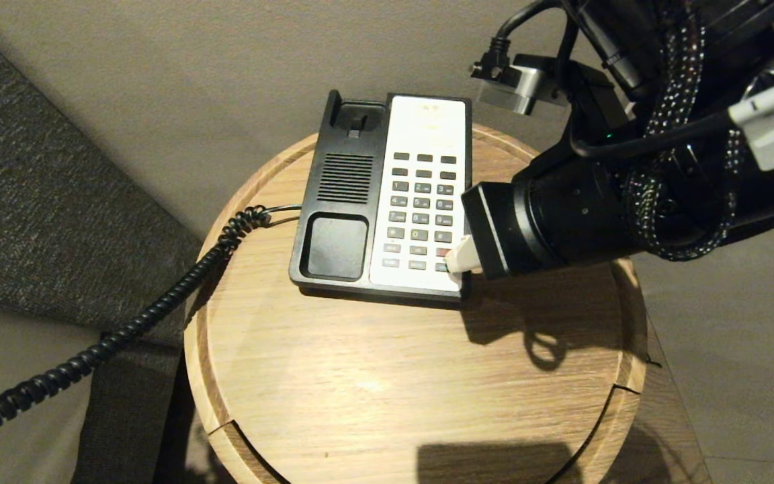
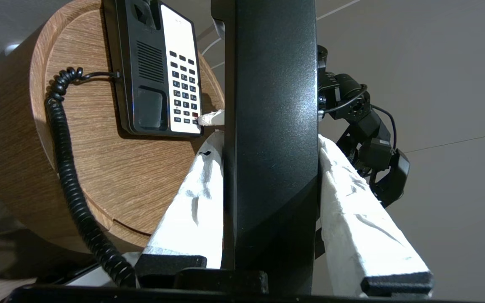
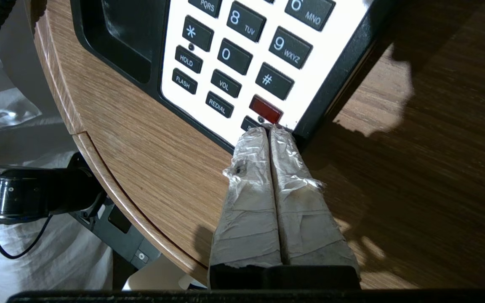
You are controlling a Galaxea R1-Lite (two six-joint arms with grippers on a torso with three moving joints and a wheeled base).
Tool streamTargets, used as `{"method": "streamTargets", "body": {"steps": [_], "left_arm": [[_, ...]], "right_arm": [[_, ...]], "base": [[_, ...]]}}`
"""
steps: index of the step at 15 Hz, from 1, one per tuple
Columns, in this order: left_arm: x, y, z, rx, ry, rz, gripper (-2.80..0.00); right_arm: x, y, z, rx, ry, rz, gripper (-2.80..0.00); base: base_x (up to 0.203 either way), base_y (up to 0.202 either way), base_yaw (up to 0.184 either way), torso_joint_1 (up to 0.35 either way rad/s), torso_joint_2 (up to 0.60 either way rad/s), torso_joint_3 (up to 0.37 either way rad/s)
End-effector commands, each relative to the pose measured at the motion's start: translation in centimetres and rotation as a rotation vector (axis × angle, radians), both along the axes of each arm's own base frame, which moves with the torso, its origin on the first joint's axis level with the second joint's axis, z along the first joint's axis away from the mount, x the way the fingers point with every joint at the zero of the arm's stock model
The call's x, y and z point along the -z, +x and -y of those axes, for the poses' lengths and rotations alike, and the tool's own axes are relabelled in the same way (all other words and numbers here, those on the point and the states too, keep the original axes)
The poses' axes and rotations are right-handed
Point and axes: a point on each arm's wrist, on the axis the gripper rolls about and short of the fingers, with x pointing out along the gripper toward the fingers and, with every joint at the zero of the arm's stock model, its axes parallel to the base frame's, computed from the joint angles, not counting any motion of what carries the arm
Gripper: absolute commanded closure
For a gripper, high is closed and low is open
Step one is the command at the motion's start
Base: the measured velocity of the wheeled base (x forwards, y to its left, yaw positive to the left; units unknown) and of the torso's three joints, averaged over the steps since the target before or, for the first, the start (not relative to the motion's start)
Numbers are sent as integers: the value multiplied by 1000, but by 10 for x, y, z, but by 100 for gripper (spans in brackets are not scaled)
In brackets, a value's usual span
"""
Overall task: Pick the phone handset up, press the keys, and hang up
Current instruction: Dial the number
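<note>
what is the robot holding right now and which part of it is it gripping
The left gripper holds the phone handset across its straight middle; the right gripper, fingers together, holds nothing.

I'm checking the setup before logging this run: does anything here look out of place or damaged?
Nothing looks damaged. The phone handset is off its cradle, clamped in the left gripper, as the task needs. The right gripper, fingers together, presses at the keypad's bottom corner.
</note>
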Motion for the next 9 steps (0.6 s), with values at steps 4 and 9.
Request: {"method": "streamTargets", "body": {"steps": [4, 9], "left_arm": [[0, 0, 0, -2, 0, -4, 0], [1, 0, 0, -1, 1, -6, 0]], "right_arm": [[-6, -5, 6, -12, 22, -2, 0], [-1, -5, 0, -23, 9, -12, 0]], "base": [[0, 0, 0, 0, 0, 0], [0, 0, 0, 0, 0, 0]]}}
